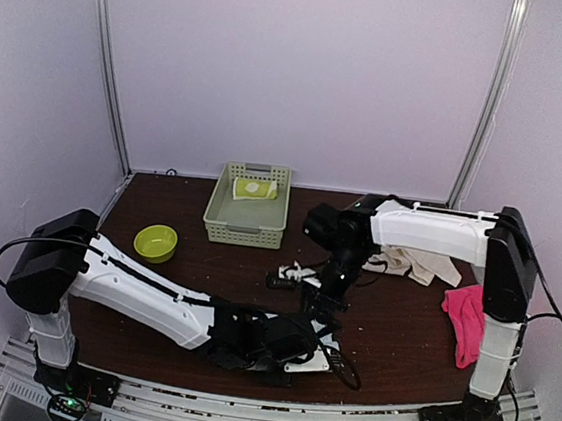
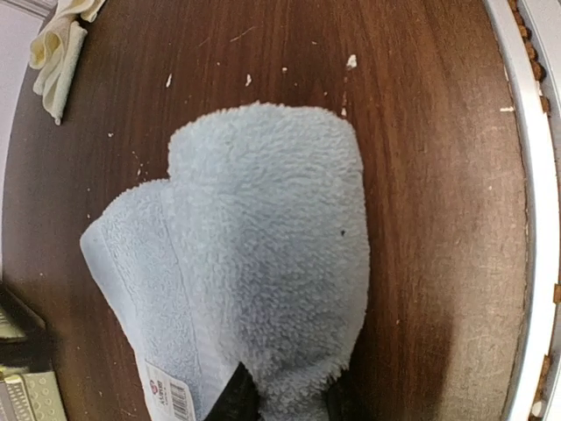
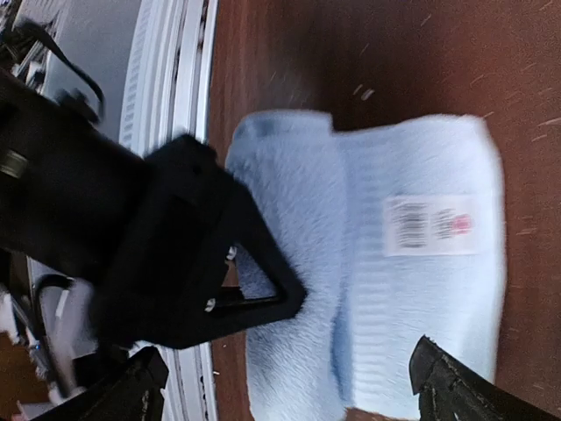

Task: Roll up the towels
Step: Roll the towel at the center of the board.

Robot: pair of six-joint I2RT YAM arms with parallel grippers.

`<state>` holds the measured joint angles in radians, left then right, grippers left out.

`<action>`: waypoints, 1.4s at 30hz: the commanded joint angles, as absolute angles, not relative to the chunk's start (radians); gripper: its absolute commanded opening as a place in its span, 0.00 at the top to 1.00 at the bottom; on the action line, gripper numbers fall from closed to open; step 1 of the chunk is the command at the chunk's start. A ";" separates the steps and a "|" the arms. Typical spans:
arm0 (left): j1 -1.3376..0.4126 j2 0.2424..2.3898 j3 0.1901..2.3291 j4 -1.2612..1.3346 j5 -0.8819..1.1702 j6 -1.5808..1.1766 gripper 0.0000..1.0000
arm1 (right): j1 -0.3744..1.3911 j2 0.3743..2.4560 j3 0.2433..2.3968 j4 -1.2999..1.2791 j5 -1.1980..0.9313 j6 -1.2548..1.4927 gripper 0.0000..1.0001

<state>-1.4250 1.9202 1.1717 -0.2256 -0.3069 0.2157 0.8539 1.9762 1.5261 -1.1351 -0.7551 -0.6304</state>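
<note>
Left fingers [image 2: 235, 399] pinch roll of light blue towel [image 2: 263, 263] near table [image 2: 438, 219] edge; right fingers [image 3: 451, 386] wide above it; cream towel [image 2: 57, 44] well apart.

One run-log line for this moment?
blue towel: part-rolled | left gripper: shut on blue towel | right gripper: open, above it | cream towel, pink towel: unrolled

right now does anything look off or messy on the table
White crumbs are scattered over the table around the light blue towel. The pink towel lies bunched at the far right edge beside the right arm, and the cream towel is crumpled rather than flat.
</note>
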 commanded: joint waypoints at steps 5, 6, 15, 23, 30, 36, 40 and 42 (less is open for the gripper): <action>-1.289 1.928 1.249 -0.365 0.080 0.120 0.78 | 0.612 1.604 1.611 -0.773 -0.418 -0.367 0.00; -1.272 1.937 1.259 -0.371 0.126 0.112 0.78 | 0.563 1.575 1.611 -0.748 -0.438 -0.344 0.00; -1.091 1.974 1.268 -0.328 0.518 -0.014 0.76 | 0.430 1.391 1.644 -1.034 -0.941 -0.618 0.12; -0.945 2.105 1.333 -0.309 0.799 -0.100 0.75 | 0.784 1.249 1.350 -1.028 -0.671 -0.764 0.25; -0.886 2.199 1.394 -0.304 0.944 -0.144 0.74 | 0.985 1.268 1.038 -0.747 -0.320 -0.672 0.33; -0.880 2.212 1.394 -0.299 0.938 -0.144 0.73 | 1.048 1.353 0.892 -0.473 -0.133 -0.647 0.26; -0.876 2.207 1.379 -0.299 0.931 -0.141 0.73 | 1.071 1.416 0.846 -0.342 -0.070 -0.656 0.25; -0.875 2.203 1.374 -0.298 0.928 -0.140 0.73 | 1.080 1.452 0.835 -0.304 -0.051 -0.658 0.25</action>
